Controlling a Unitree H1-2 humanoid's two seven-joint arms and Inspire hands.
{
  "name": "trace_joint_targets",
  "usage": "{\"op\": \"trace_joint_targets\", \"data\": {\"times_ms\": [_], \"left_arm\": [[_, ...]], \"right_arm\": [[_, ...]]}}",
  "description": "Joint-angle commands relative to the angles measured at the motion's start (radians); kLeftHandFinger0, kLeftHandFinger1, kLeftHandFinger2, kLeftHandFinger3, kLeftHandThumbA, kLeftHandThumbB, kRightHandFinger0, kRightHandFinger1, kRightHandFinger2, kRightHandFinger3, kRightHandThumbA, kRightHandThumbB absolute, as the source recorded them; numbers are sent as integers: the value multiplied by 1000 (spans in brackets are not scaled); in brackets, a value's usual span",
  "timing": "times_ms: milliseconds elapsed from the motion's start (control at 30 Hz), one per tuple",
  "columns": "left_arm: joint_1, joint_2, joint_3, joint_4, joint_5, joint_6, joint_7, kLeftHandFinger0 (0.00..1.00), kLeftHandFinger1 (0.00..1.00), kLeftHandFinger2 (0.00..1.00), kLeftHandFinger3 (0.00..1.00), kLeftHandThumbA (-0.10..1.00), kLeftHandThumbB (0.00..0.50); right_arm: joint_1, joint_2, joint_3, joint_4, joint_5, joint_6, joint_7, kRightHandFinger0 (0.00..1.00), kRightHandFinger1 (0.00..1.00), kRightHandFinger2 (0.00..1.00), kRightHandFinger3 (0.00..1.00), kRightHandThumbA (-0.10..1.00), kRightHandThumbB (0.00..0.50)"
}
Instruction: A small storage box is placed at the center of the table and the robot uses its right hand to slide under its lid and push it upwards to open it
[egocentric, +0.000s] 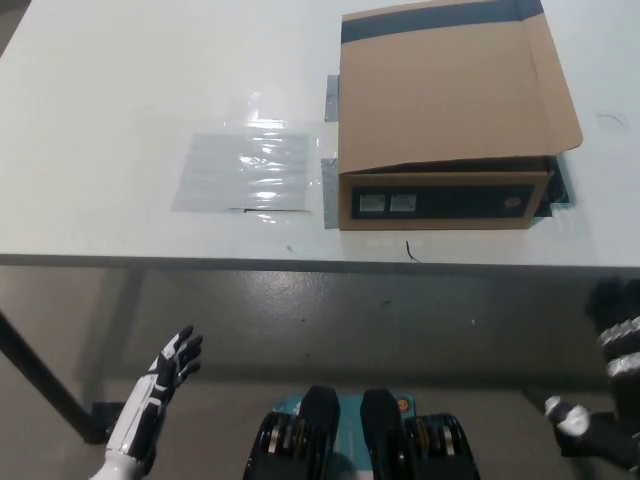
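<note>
box (450, 110) shut on table (120, 120) | right hand (615, 385) low | left hand (160, 390) open

Even light, glare on plastic sheet (243, 170)

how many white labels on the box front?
2. Both sit on the dark strip of the box front, near its left end: one label at the far left, the other just right of it. A round mark further right is too small to identify.
</note>
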Motion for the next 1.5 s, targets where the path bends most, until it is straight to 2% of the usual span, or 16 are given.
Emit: {"op": "trace_joint_targets", "data": {"times_ms": [0, 100, 267, 367, 533, 600, 667, 800, 833, 1067, 1267, 1467], "left_arm": [[1, 3, -18, -89, -19, -46, -29, 1000, 1000, 1000, 1000, 1000, 500], [7, 5, -23, -103, -26, -38, -37, 1000, 1000, 1000, 1000, 1000, 500], [3, 2, -27, -108, -22, -30, -33, 1000, 1000, 1000, 1000, 1000, 500], [-6, 0, -31, -101, -25, -23, -35, 1000, 1000, 1000, 1000, 1000, 500], [-16, 1, -40, -74, -20, -42, -35, 1000, 1000, 1000, 1000, 1000, 500], [-14, -2, -44, -74, -18, -43, -33, 1000, 1000, 1000, 1000, 1000, 500], [-20, -2, -46, -70, -16, -41, -31, 1000, 1000, 1000, 1000, 1000, 500], [-22, 0, -53, -56, -4, -51, -28, 1000, 1000, 1000, 1000, 1000, 500], [-21, 4, -56, -58, -1, -43, -31, 1000, 1000, 1000, 1000, 1000, 500], [-22, 1, -57, -54, 10, -33, -26, 1000, 1000, 1000, 1000, 1000, 500], [-24, 1, -56, -44, 22, -54, -23, 1000, 1000, 1000, 1000, 1000, 500], [-22, -3, -55, -46, 26, -51, -19, 1000, 1000, 1000, 1000, 1000, 500]], "right_arm": [[-85, -36, -52, -88, 226, 60, -3, 1000, 1000, 1000, 1000, 1000, 330], [-152, -49, -81, -77, 295, 96, -15, 1000, 1000, 1000, 1000, 1000, 320], [-252, -57, -123, -44, 387, 164, -28, 1000, 1000, 1000, 1000, 1000, 331], [-323, -47, -157, 4, 471, 210, -39, 1000, 1000, 1000, 1000, 1000, 346], [-423, -16, -203, 122, 568, 228, -20, 1000, 1000, 1000, 1000, 1000, 330], [-460, -9, -216, 175, 585, 232, -2, 1000, 1000, 1000, 1000, 1000, 341], [-502, 2, -231, 224, 606, 248, -6, 1000, 1000, 1000, 1000, 1000, 373], [-574, 19, -251, 315, 588, 253, -5, 1000, 1000, 1000, 1000, 1000, 375], [-598, 23, -251, 347, 568, 249, -10, 1000, 1000, 1000, 1000, 1000, 355], [-674, 38, -261, 481, 509, 239, -5, 1000, 1000, 1000, 1000, 1000, 325], [-730, 48, -265, 582, 475, 212, -1, 1000, 1000, 1000, 1000, 1000, 350], [-759, 51, -266, 662, 446, 180, 12, 1000, 1000, 1000, 1000, 1000, 352]]}}
